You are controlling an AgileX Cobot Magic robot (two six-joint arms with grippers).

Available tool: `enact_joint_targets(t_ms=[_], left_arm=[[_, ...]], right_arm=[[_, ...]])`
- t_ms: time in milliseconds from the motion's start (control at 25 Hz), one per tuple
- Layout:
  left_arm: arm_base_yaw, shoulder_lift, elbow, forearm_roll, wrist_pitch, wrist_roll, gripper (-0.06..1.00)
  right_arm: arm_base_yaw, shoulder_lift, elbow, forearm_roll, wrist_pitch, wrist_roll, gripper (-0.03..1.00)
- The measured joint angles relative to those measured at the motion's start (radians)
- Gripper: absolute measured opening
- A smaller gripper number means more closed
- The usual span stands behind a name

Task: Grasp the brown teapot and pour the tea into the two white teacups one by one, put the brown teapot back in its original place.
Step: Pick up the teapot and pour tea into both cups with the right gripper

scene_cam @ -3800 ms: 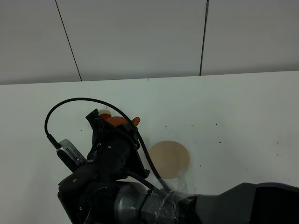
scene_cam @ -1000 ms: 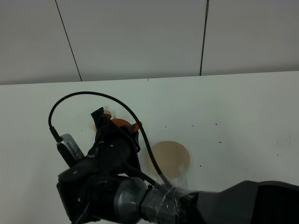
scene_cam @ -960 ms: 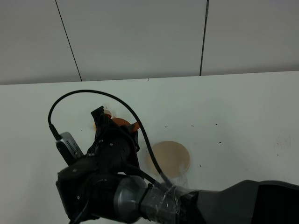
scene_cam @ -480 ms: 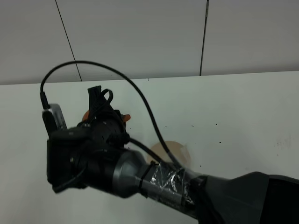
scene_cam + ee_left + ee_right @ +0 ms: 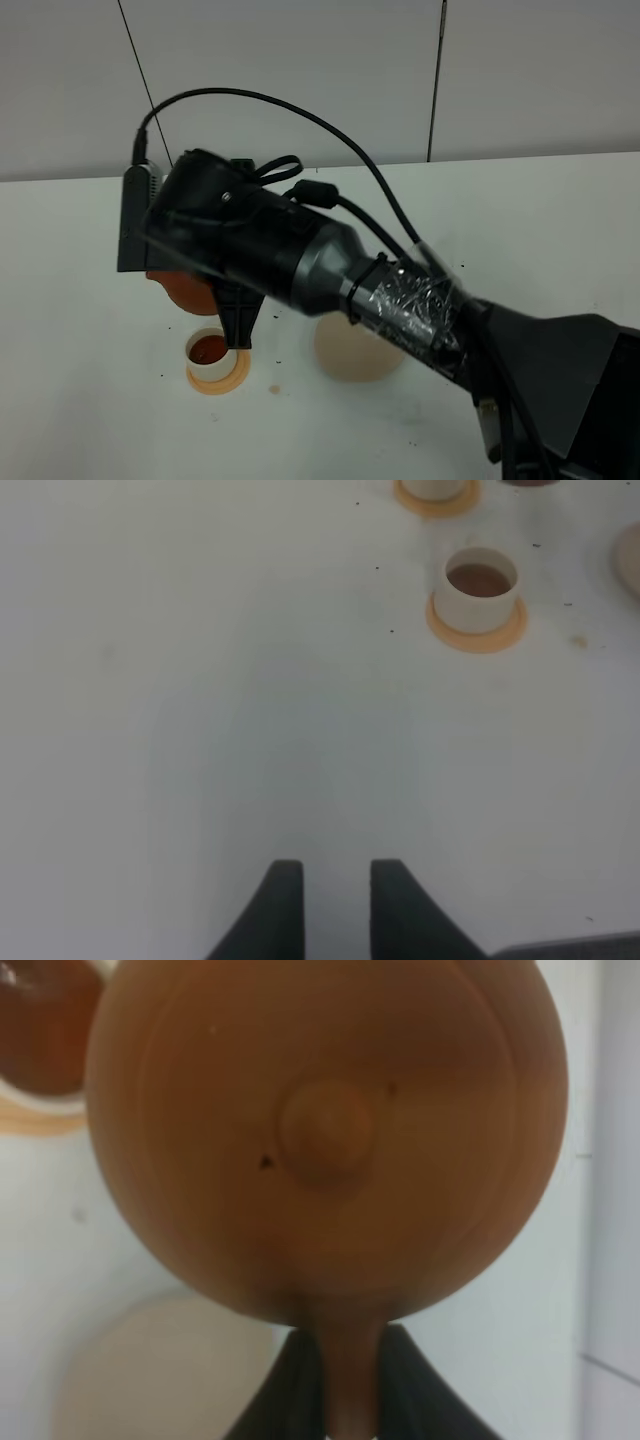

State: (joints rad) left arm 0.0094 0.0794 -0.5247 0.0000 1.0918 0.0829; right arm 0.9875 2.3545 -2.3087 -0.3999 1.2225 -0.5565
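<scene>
My right gripper (image 5: 340, 1385) is shut on the loop handle of the brown teapot (image 5: 325, 1130), which fills the right wrist view, lid knob facing the camera. In the high view the teapot (image 5: 178, 290) peeks out from under my right arm, held above the table at the left. One white teacup (image 5: 210, 352) holds brown tea and stands on an orange coaster (image 5: 222, 381) just in front of the teapot. The left wrist view shows that teacup (image 5: 480, 585) and the second teacup (image 5: 435, 488) on its own coaster. The beige disc (image 5: 350, 352) lies bare. My left gripper (image 5: 335, 900) is slightly open and empty.
My right arm (image 5: 330, 265) reaches across the middle of the white table (image 5: 540, 230) and hides the second cup in the high view. A grey panelled wall (image 5: 300, 80) stands behind the table. Small dark specks dot the tabletop.
My right arm has swung up and toward the back, lifting and turning the teapot. The front cup with tea in it has come into view below it.
</scene>
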Motion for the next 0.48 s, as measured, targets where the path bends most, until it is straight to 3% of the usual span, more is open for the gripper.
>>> enact_joint_targets(t_ms=[240, 480], left_arm=[[0.000, 0.000, 0.000, 0.000, 0.000, 0.000, 0.23], [0.000, 0.000, 0.000, 0.000, 0.000, 0.000, 0.23]], right_arm=[[-0.060, 0.000, 0.000, 0.182, 0.006, -0.021, 0.10], [-0.086, 0.000, 0.000, 0.279, 0.007, -0.040, 0.10]])
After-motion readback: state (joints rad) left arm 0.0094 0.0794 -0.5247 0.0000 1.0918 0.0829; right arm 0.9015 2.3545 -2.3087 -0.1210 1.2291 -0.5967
